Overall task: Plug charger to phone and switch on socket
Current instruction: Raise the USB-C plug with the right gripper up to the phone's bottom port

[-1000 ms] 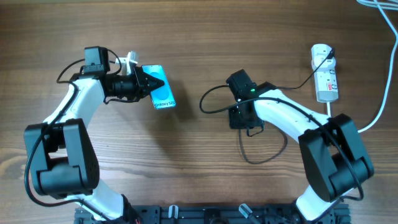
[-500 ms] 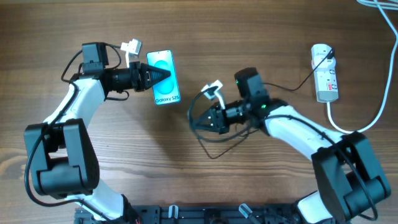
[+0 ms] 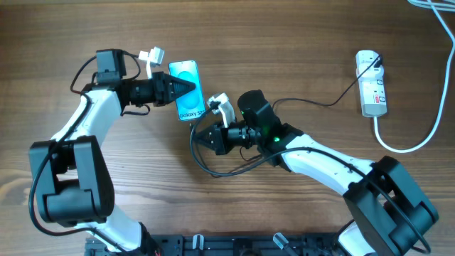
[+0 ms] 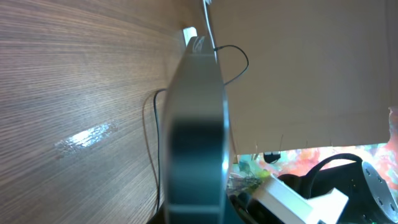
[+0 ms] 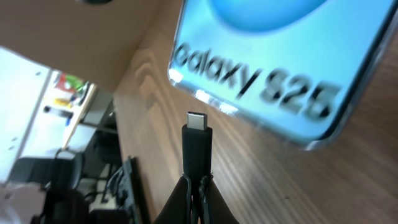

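Observation:
The phone [image 3: 185,73] has a turquoise screen and "Galaxy S25" text. My left gripper [image 3: 186,89] is shut on it and holds it at the back left; the left wrist view shows it edge-on and blurred [image 4: 196,118]. My right gripper [image 3: 200,137] is shut on the charger [image 3: 320,103] just below the phone's text end. In the right wrist view the charger's metallic connector tip [image 5: 198,121] points at the phone's lower edge [image 5: 280,56], a short gap away, held by the right gripper [image 5: 198,182]. The white socket [image 3: 372,85] lies at the far right.
The black cable loops on the wooden table under my right arm and runs right to the socket. A thick white cord [image 3: 431,131] curves along the right edge. The robot base rail [image 3: 234,245] sits at the front.
My right gripper has moved left and up with the charger tip, closing in on the phone's text end. The left gripper holds the phone in about the same spot as half a second ago.

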`<state>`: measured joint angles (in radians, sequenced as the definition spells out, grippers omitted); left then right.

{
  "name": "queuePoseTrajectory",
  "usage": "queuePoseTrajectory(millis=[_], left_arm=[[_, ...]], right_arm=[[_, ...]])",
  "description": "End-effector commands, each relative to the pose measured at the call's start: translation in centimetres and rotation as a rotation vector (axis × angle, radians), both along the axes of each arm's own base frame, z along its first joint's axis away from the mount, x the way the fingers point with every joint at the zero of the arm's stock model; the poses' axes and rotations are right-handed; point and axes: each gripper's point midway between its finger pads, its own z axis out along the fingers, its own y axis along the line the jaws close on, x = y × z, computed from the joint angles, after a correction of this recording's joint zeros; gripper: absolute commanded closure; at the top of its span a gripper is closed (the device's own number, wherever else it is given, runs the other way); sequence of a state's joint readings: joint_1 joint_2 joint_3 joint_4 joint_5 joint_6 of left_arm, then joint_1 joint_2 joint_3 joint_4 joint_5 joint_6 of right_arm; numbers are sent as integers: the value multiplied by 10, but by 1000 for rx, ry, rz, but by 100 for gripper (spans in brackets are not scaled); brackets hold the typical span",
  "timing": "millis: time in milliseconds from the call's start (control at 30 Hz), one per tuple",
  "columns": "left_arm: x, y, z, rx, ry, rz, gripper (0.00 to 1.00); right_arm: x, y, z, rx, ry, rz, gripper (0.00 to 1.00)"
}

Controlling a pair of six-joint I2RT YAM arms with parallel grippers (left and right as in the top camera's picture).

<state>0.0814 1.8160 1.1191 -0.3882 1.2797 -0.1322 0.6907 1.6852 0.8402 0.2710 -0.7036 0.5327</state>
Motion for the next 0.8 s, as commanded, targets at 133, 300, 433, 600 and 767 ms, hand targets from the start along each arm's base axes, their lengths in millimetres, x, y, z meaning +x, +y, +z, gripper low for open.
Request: queuePoseTrajectory(millis=[133,300,433,600,767], left_arm=[[-2,-12,3,11,-40,-34,96],[3,-8,-6,67,-36,-4,96],[4,-8,-6,68,-40,-4,96],[9,-4,-14,119,-39,24,96],[13,-1,-18,142,-8,56,96]], right_arm=[[19,-5,-12,-59,-20,-114,96],[23,-7,-13,-70,-28,-137,96],[25,-11,-20,-99,3,-175,96],[22,-17,-30,-154,43,-188,96],[15,-23,-25,-356,75,-145,96]])
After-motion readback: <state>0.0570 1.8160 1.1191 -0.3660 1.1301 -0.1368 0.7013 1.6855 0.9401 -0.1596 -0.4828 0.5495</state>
